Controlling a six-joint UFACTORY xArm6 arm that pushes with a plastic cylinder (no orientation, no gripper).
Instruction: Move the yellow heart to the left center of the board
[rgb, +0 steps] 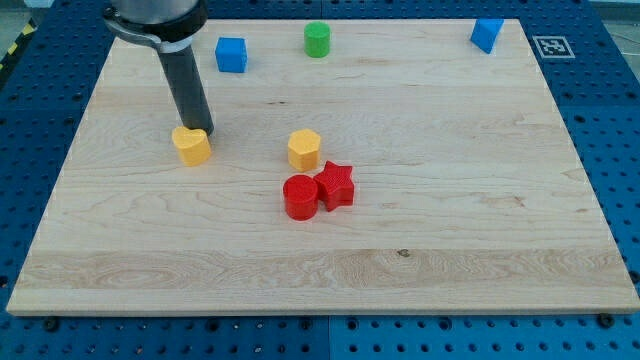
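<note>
The yellow heart (191, 145) lies on the wooden board (420, 270), left of the middle. My tip (199, 130) comes down from the view's top left and stands right behind the heart, at its upper right edge, touching or nearly touching it. A second yellow block (304, 149), a hexagon shape, sits to the heart's right near the board's centre.
A red cylinder (300, 196) and a red star (337, 184) touch each other just below the yellow hexagon. A blue cube (231, 54) and a green cylinder (317, 39) stand near the top edge. Another blue block (486, 34) sits at the top right corner.
</note>
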